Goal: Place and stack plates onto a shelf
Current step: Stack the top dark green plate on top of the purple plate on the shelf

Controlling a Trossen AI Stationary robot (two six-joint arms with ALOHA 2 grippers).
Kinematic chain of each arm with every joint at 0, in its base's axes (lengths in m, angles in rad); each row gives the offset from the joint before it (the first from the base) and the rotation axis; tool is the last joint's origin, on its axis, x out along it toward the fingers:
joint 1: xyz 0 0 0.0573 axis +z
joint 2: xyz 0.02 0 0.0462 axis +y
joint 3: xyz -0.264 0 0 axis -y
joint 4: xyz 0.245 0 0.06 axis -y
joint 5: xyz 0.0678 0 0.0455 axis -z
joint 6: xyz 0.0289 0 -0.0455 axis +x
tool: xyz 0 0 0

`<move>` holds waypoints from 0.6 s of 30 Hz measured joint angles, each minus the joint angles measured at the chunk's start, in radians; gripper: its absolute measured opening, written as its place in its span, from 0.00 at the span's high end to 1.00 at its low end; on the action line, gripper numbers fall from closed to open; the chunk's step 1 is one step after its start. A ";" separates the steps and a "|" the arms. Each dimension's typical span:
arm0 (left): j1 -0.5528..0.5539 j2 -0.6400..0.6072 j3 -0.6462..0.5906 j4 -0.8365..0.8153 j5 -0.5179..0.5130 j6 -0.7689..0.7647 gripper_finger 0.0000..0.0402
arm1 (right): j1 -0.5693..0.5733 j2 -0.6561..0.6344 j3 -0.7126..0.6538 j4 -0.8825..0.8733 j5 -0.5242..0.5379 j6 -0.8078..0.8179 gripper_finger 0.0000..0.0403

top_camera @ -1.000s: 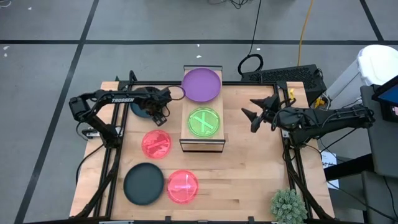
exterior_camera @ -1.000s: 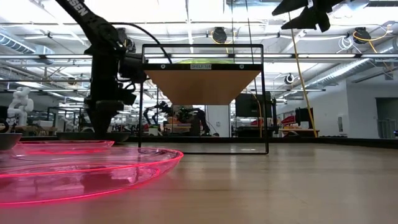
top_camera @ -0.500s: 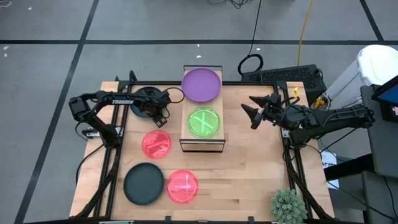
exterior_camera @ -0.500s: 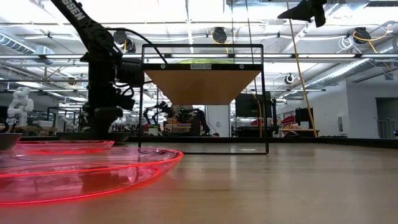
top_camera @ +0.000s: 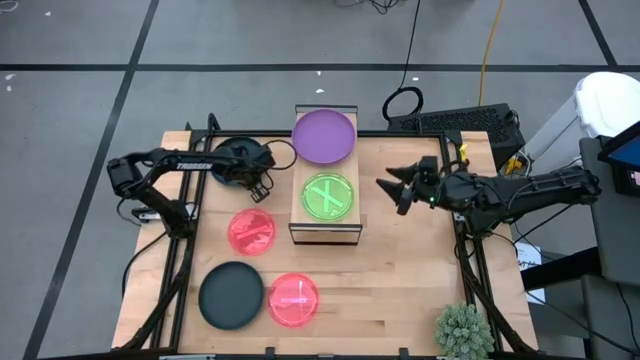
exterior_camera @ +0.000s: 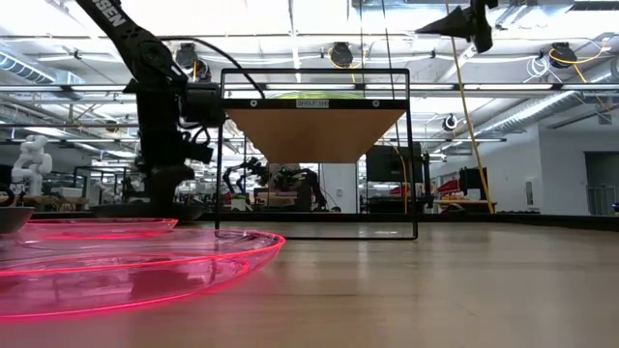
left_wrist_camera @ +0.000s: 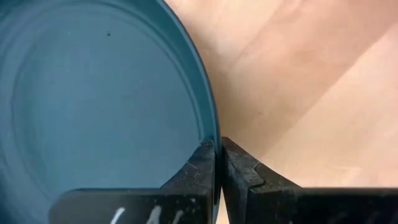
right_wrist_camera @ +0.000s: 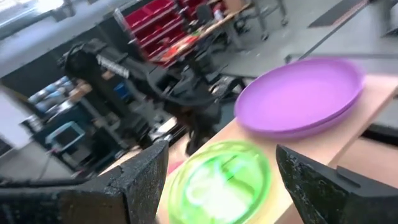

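Left gripper (left_wrist_camera: 217,163) pinching the rim of a dark teal plate (left_wrist_camera: 93,93) at the table's far left, ready to lift it toward the shelf (top_camera: 325,232)

The step in hand looks like the pick-up: in the left wrist view the two fingers are clamped together on the plate's edge, so the next move calls for a clean lift and a carry across to the wood-topped shelf, where a green plate (top_camera: 328,195) lies near the front and a purple plate (top_camera: 323,135) overhangs the back end. The right gripper (top_camera: 397,189) hovers just beside the shelf with its fingers spread apart, empty. On the table remain two glossy, see-through pink-red plates (top_camera: 251,231) and a second dark plate (top_camera: 231,295) near the front left, all flat and round
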 joint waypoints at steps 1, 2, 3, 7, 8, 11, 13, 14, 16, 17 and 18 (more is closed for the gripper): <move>-0.004 -0.014 0.000 -0.003 0.006 0.002 0.97 | 0.000 0.008 0.000 0.000 -0.022 0.013 0.31; -0.007 -0.032 0.000 -0.008 0.014 0.003 0.97 | 0.000 0.017 0.000 0.000 -0.043 0.024 0.31; -0.010 -0.050 0.000 -0.014 0.017 0.003 0.97 | 0.000 0.025 0.000 0.000 -0.061 0.032 0.31; -0.018 -0.126 0.000 -0.060 0.017 -0.003 0.97 | 0.002 0.051 0.000 0.000 -0.110 0.037 0.31; -0.021 -0.146 0.003 -0.075 0.018 -0.006 0.97 | 0.003 0.056 0.000 0.000 -0.111 0.037 0.31; -0.031 -0.208 0.020 -0.123 0.017 -0.003 0.97 | 0.006 0.069 0.000 0.000 -0.108 0.033 0.31; -0.043 -0.253 0.044 -0.144 0.013 0.015 0.97 | 0.006 0.076 0.000 0.000 -0.107 0.032 0.31; -0.048 -0.274 0.056 -0.155 0.011 0.034 0.97 | 0.006 0.080 0.000 0.000 -0.107 0.032 0.31; -0.060 -0.309 0.078 -0.176 0.007 0.082 0.97 | 0.006 0.085 0.000 0.000 -0.107 0.035 0.31; -0.064 -0.327 0.087 -0.178 0.007 0.111 0.97 | 0.006 0.088 0.000 0.000 -0.107 0.035 0.31; -0.067 -0.343 0.095 -0.179 0.008 0.142 0.97 | 0.006 0.091 0.000 0.000 -0.107 0.036 0.31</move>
